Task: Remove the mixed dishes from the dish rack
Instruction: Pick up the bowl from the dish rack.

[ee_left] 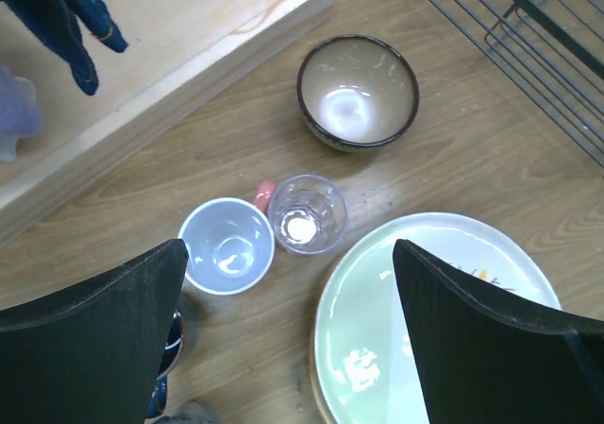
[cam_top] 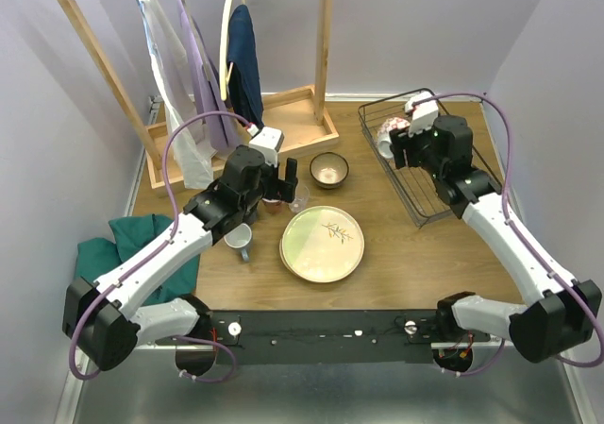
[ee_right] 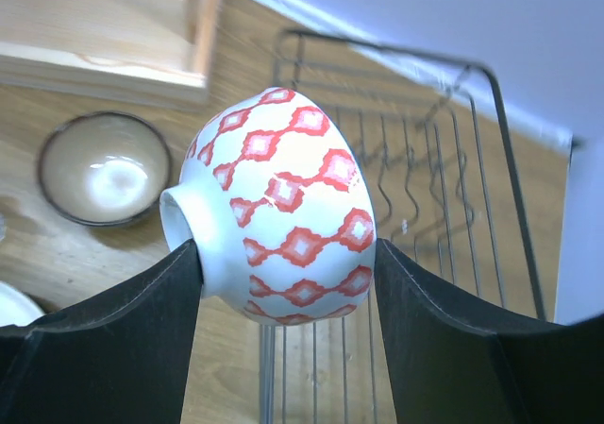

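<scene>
Bowl sideways between fingers of right pincer

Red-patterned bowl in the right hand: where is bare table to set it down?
Bare wood lies between the cream twig-marked plate and the dark wire dish rack, reaching the near edge. Crowded: dark bowl, clear glass and pale mug behind and left of it.

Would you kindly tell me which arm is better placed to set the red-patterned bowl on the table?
The right: its end effector is shut on the red-patterned bowl at the dish rack. The left end effector hangs open above the clear glass, holding nothing.
</scene>
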